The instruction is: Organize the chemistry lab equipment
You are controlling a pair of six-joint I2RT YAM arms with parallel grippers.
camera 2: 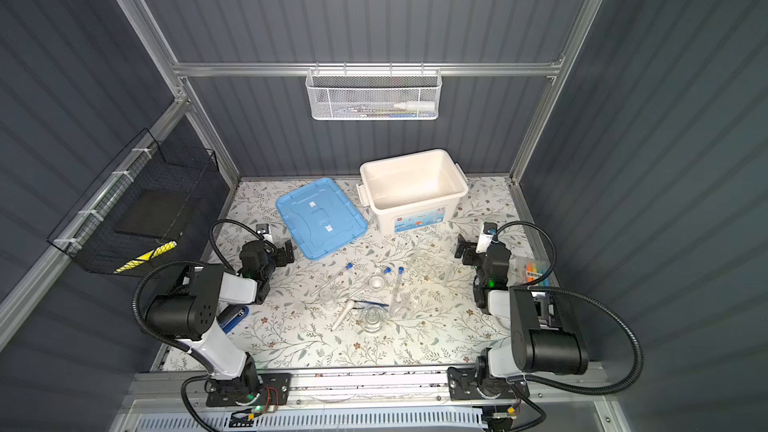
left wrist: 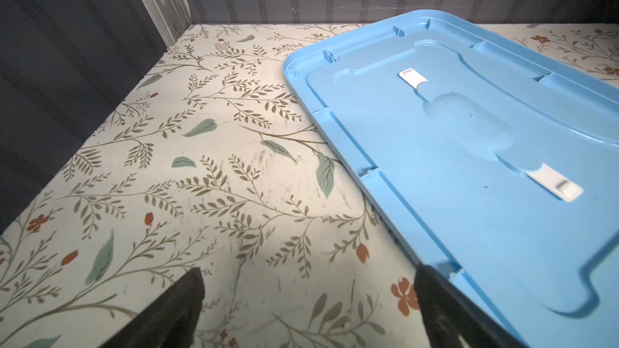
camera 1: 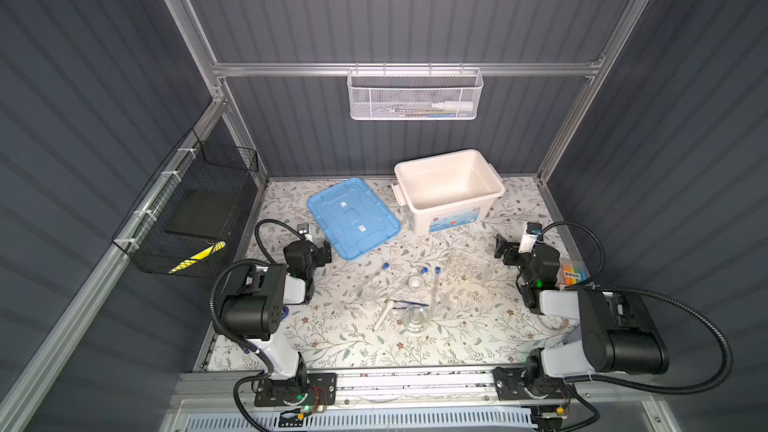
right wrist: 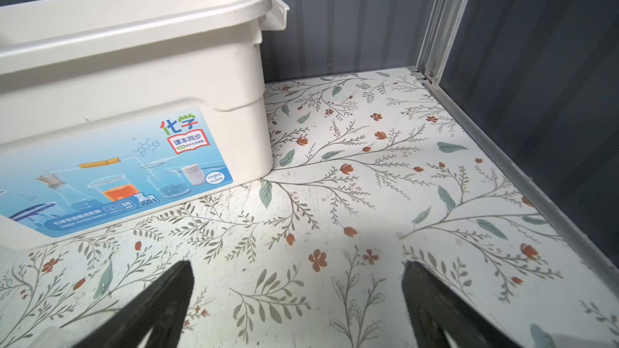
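Observation:
The lab equipment lies in the middle of the floral table in both top views. There are blue-capped test tubes (camera 1: pixel 369 279) (camera 2: pixel 332 280), a clear tube rack (camera 1: pixel 467 268) (camera 2: pixel 430 268), a small white bowl (camera 1: pixel 414 283), a white pestle (camera 1: pixel 382 313), blue tweezers (camera 1: pixel 409 304) and clear glass vessels (camera 1: pixel 415 320) (camera 1: pixel 368 299). My left gripper (camera 1: pixel 323 252) (left wrist: pixel 310 272) hangs open and empty at the blue lid's near corner. My right gripper (camera 1: pixel 504 249) (right wrist: pixel 297 267) is open and empty over bare table, right of the rack.
An open white storage box (camera 1: pixel 449 168) (right wrist: pixel 134 11) stands at the back, its blue lid (camera 1: pixel 353 218) (left wrist: pixel 469 162) flat to its left. A marker pack (camera 1: pixel 573 276) lies at the right edge, a stapler (camera 2: pixel 235 317) under the left arm. Wire baskets (camera 1: pixel 187 222) (camera 1: pixel 415 93) hang on the walls.

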